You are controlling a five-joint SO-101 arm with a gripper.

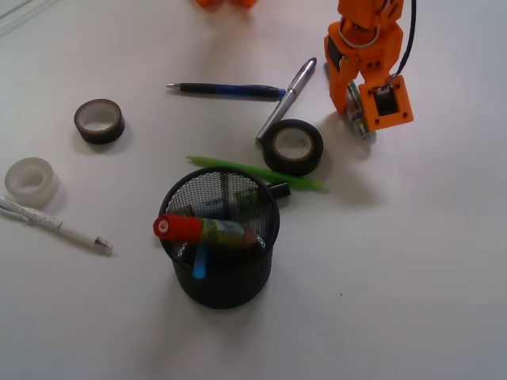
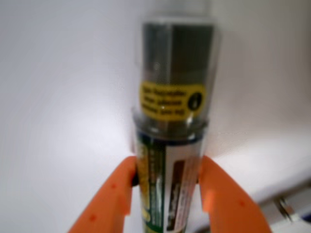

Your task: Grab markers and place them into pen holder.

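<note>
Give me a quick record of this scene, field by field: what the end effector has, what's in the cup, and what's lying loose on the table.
end effector: shut on a clear-capped marker
mesh cup: red-capped marker and blue-capped marker inside
tape rolls: two dark, one clear
loose pens: green, silver, blue-black, white
markers left on table: none visible

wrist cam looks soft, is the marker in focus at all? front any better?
Wrist: the clear-capped marker between the gripper fingers is blurred throughout, its yellow label unreadable. Front: sharper, lighting even, shadows soft; the table washes out pale, the pen holder mesh stays legible.
</note>
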